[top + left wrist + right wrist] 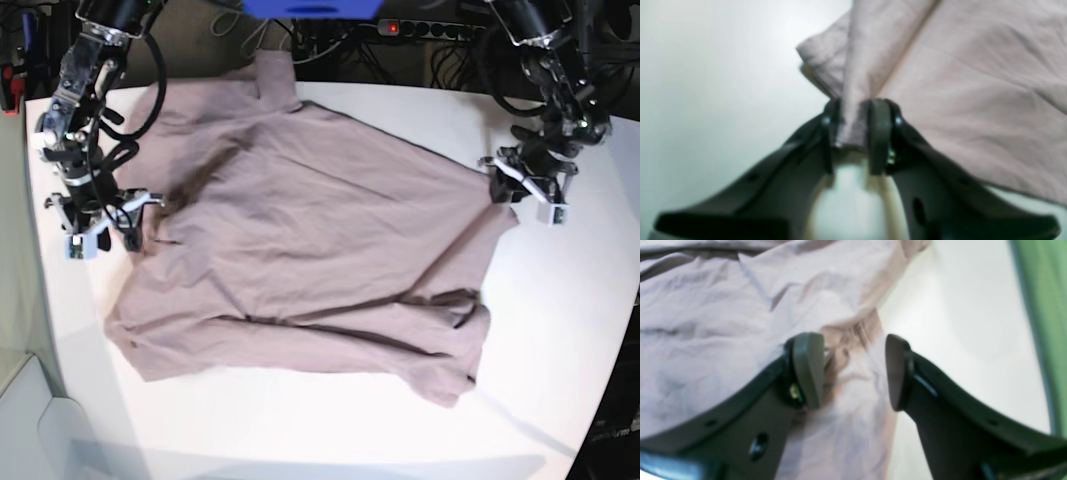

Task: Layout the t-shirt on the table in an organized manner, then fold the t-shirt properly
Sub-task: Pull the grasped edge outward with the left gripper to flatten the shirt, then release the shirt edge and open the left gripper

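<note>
Left wrist view: the left gripper [853,133] has its jaws pinched onto a bunched fold at the edge of the shirt [973,100], which spreads away over the white tabletop [723,83]. The cloth rises into the pinch, so this edge looks ready to be pulled out.

Right wrist view: the right gripper [853,370] stands wide apart over a crumpled part of the shirt [706,340] — nothing is between its pads, and bare tabletop [967,323] lies just beside.

Base view: the shirt [310,250] lies roughly spread across the middle of the tabletop [560,330], wrinkled, with its near corner rumpled and a ridge running along the near side. The layout looks part done; smoothing and all the folding remain. No containers show anywhere.
</note>
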Robot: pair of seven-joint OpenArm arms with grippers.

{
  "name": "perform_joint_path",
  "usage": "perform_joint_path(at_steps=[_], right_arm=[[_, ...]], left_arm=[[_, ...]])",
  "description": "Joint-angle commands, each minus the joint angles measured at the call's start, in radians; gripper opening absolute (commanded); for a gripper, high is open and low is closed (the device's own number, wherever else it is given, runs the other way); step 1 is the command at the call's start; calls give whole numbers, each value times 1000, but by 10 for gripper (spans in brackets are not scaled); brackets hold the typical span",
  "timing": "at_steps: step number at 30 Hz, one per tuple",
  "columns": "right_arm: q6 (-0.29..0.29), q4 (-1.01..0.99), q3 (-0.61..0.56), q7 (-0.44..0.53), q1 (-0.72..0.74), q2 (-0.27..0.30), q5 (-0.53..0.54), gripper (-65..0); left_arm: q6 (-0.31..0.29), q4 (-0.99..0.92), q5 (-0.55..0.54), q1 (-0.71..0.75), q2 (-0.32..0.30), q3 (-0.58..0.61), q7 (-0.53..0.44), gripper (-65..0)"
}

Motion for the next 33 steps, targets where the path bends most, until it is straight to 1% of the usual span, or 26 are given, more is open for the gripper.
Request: perform_joint_path(at_steps=[1,4,5,7,11,14,16,18,20,22,24,28,30,33], right_arm=[[-1,16,3,31,11,6,15,-348],[-1,14,3,29,11,6,15,-348],[-1,14,2,29,11,6,15,-348],[-1,14,2,29,11,6,15,-348],[-1,21,2,24,11,5,15,-348],[-1,22,-17,24,11,-4,15,-348],[-1,24,-26,24,11,-7,15,-348],[-1,24,-26,24,10,-9,15,-348],[-1,24,-26,24,10,-9,15,-348],[-1,24,-26,24,10,-9,15,-348],[-1,24,-26,24,10,-9,15,-348],[-1,24,-26,24,8,-10,15,-348],[-1,24,-26,24,-6,-10,15,-348],[-1,25,-26,24,-13,-10,15,-348]], left_arm=[[8,24,8,-1,0,-28,0,-566],[4,53,10,15,27,-89,1,-637],[2,65,5,22,30,-98,1,-650],[1,85,2,31,31,-100,1,-650],[-1,128,-1,62,34,-98,3,-626],[-1,168,-1,68,48,-101,47,-593],[-1,191,-1,64,51,-98,96,-545],[-1,214,-1,62,53,-98,132,-480],[-1,246,-1,61,59,-98,156,-412],[-1,278,-1,64,83,-98,162,-368],[-2,308,-1,61,96,-92,162,-370],[8,340,1,59,106,-32,162,-406],[8,369,2,65,129,-55,162,-409],[2,390,5,68,146,-143,162,-408]])
